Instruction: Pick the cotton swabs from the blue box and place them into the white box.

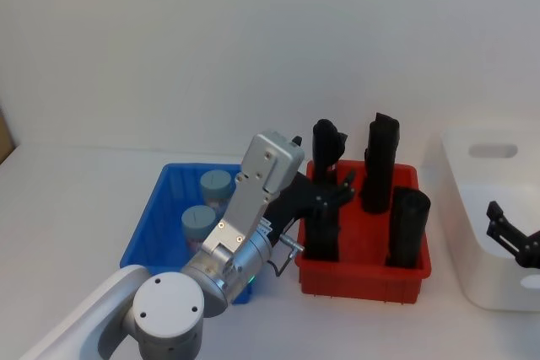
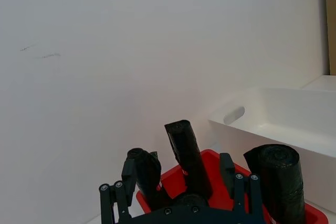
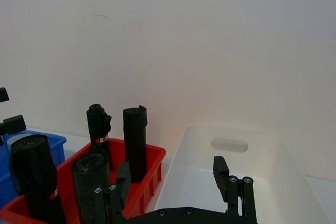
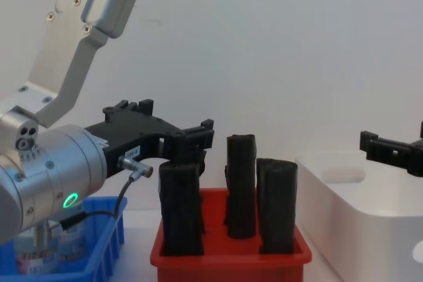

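Two cotton swabs tubs (image 1: pixel 215 183) (image 1: pixel 198 223) with pale lids stand in the blue box (image 1: pixel 156 217) at the left. In the chest view a tub (image 4: pixel 71 241) shows behind the blue box's wall (image 4: pixel 102 259). My left gripper (image 1: pixel 336 191) (image 2: pixel 177 163) (image 4: pixel 192 138) is open and empty. It hangs to the right of the blue box, over the red bin's left side, among the black rolls. Over the white box (image 1: pixel 460 191) (image 3: pixel 184 150) (image 4: pixel 344 203) at the right, my right gripper (image 1: pixel 498 221) (image 3: pixel 172 166) (image 4: pixel 390 150) hangs open, holding nothing.
A red bin (image 1: pixel 363 280) (image 4: pixel 231 255) stands between the blue and white boxes and holds several upright black rolls (image 1: pixel 409 225) (image 4: pixel 241 183). They rise well above its rim, close to my left gripper's fingers. A plain white wall stands behind.
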